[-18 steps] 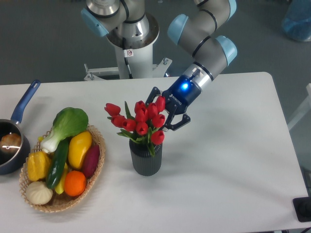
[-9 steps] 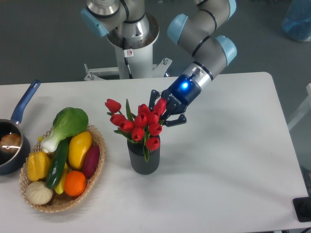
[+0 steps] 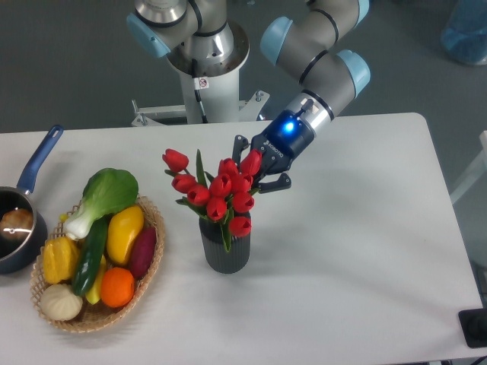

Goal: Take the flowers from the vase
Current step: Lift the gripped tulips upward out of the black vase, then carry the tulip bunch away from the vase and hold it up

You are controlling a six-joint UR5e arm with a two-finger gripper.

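The tool (image 3: 257, 171) grips the flowers (image 3: 217, 194) above the vase (image 3: 225, 249).

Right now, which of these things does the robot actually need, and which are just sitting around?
Needed:
flowers
vase
gripper, closed on the flowers

Just sitting around:
wicker basket of toy fruit and vegetables
blue-handled saucepan

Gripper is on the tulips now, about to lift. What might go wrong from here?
The gripper seems to grip only the right edge of the flowers, so buds might slip free or the bunch might tilt as it rises. The stems still sit in the vase; if they bind, the vase could lift or tip. The wicker basket stands close on the left, so a toppling vase might hit it.
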